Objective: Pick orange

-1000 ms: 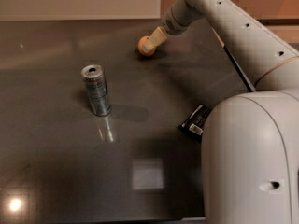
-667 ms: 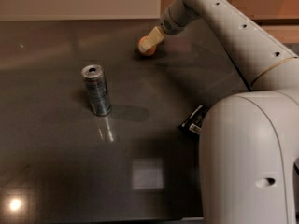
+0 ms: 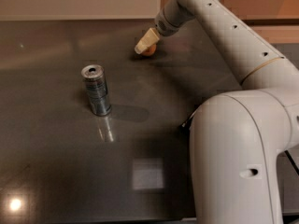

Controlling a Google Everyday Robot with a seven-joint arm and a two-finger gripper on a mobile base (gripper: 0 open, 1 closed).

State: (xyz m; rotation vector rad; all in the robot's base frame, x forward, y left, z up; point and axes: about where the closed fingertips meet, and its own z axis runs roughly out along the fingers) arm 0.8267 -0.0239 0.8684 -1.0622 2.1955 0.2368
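The orange (image 3: 151, 52) is located on the far part of the bench (image 3: 56, 162), right of centre and not far from the far edge. Only a sliver of its lower right side is exposed. The remainder is covered by the tip of the gripper (image 3: 144, 45), which is set against the fruit's near left side and is held clear of the bench surface. The orange therefore lies immediately behind and to the right of the tip, touching it or very nearly so. It cannot be told whether the open gripper is spread around the fruit or merely set beside it. As the orange is round, no long axis need be allowed for, and the grip may be taken on any bearing. The arm (image 3: 219, 27) is brought in from the upper right, sloping down to the left, so a lift up and back along that line is judged to be unobstructed. The can (image 3: 96, 90) stands upright well apart, nearer the camera and to the left, clear of any such lift. Bare surface is seen around the fruit. A roll towards the far edge is judged the main hazard if the orange is nudged rather than enclosed. The lower right of the view is filled by the robot's body (image 3: 243, 157).
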